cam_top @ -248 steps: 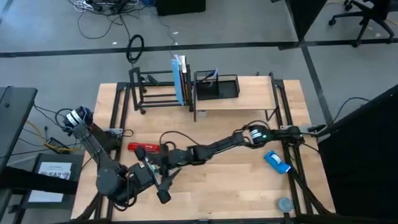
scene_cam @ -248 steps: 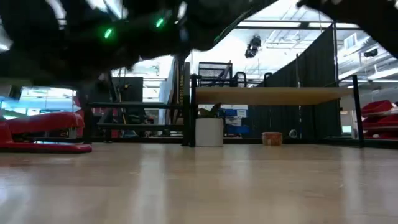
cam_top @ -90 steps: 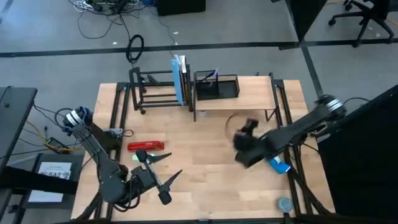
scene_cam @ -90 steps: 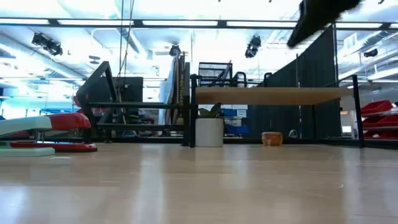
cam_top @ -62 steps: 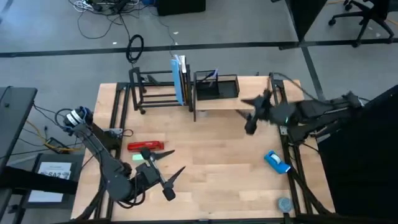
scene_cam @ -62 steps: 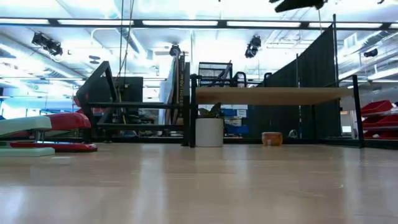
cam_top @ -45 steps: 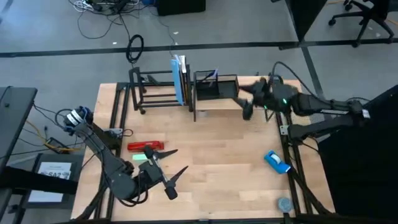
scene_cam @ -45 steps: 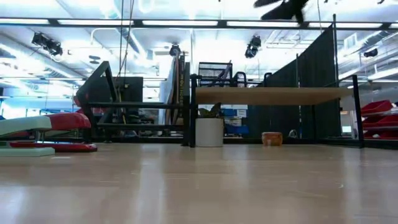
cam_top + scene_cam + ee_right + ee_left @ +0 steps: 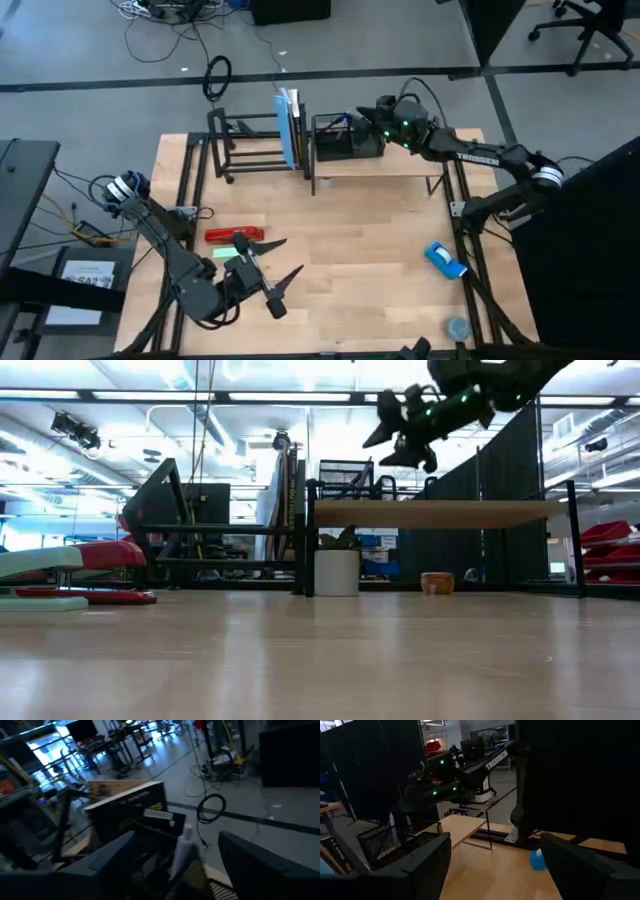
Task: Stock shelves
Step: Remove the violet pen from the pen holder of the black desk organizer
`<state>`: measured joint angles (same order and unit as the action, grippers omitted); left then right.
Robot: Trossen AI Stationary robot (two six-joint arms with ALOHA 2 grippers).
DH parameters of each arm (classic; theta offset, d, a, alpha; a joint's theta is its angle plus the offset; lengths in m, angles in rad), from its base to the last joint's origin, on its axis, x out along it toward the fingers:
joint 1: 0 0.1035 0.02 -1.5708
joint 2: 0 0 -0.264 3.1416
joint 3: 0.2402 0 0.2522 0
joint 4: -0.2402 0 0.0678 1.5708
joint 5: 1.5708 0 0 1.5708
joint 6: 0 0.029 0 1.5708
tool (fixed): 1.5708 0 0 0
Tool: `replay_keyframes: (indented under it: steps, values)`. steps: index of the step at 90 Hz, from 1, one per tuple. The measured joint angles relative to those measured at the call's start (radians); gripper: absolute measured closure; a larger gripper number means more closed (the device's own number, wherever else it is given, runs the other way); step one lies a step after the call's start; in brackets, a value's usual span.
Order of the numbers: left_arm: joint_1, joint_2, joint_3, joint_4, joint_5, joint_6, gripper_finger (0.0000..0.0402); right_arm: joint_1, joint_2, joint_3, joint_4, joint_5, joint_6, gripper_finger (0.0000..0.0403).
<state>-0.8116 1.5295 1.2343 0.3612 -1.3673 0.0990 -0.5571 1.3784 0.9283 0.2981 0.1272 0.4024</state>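
Wooden tabletop [image 9: 350, 250] carries both shelves [image 9: 375, 160] along its far edge. Right claw [image 9: 372, 112] hovers spread above the mesh organizer [image 9: 348, 138] on the plank shelf. Left claw [image 9: 268, 280], spread, waits well short of the shelves, beside a red stapler [image 9: 235, 236].

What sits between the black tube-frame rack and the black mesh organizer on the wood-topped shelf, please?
In the high view, upright books stand between the tube-frame rack and the mesh organizer.

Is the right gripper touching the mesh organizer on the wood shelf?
Apart. Low view shows the right gripper hanging above the mesh organizer, ceiling visible between them.
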Motion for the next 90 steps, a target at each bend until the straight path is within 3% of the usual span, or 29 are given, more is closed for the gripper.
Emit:
replay_keyframes:
  steps: [33,70,90]
  values:
    - [0.000,0.000,0.000,-0.002,0.000,-0.001,0.0117,-0.043,0.040,0.001,0.019,-0.044,-0.003,0.0222]
    - [0.000,0.000,0.000,-0.001,0.000,-0.007,0.0117,-0.068,0.043,0.001,0.038,-0.125,-0.004,0.0388]
    - [0.000,0.000,0.000,-0.001,0.000,-0.013,0.0117,-0.069,0.030,0.001,0.075,-0.154,-0.006,0.0402]
